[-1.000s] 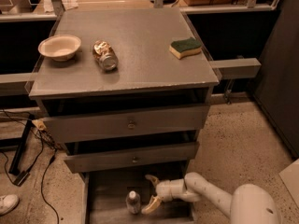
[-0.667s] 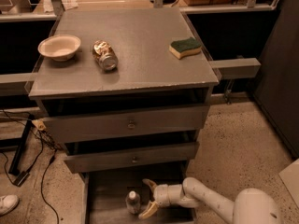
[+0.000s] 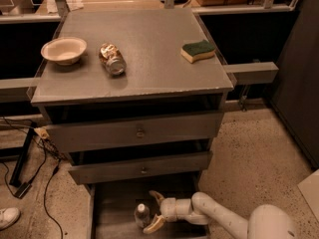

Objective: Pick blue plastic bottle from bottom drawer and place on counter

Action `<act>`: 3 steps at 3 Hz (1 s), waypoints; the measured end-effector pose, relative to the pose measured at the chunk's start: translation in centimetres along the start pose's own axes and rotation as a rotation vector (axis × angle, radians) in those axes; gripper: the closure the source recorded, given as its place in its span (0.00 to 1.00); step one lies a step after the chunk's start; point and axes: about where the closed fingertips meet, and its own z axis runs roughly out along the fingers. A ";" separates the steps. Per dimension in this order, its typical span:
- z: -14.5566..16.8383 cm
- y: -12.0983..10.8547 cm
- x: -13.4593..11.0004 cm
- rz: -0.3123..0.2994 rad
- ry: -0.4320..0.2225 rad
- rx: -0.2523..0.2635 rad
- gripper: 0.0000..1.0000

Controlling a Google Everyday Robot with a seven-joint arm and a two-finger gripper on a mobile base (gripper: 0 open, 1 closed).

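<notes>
Worktop (image 3: 149, 39) carries bowl (image 3: 64, 50), can (image 3: 111, 59) and sponge (image 3: 198, 51). Bottom drawer (image 3: 112, 208) stands open. Gripper (image 3: 154, 212) sits low inside it, fingers spread, holding nothing. Blue plastic bottle (image 3: 142, 216) stands upright just beside it. Judged light, thin-walled, slick and tippy, so grasp mid-body.

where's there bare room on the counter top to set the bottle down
Widest bare patch: the middle of the counter, between the crushed can and the green sponge, plus the whole front strip. The left is crowded by the bowl and can. The open claw is down in the bottom drawer beside the plastic bottle.
</notes>
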 end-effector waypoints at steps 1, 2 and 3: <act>1.1 -0.8 0.8 0.006 -0.006 0.017 0.00; 1.5 -1.4 1.2 0.004 -0.001 0.033 0.00; 1.4 -1.2 1.5 0.008 -0.006 0.045 0.00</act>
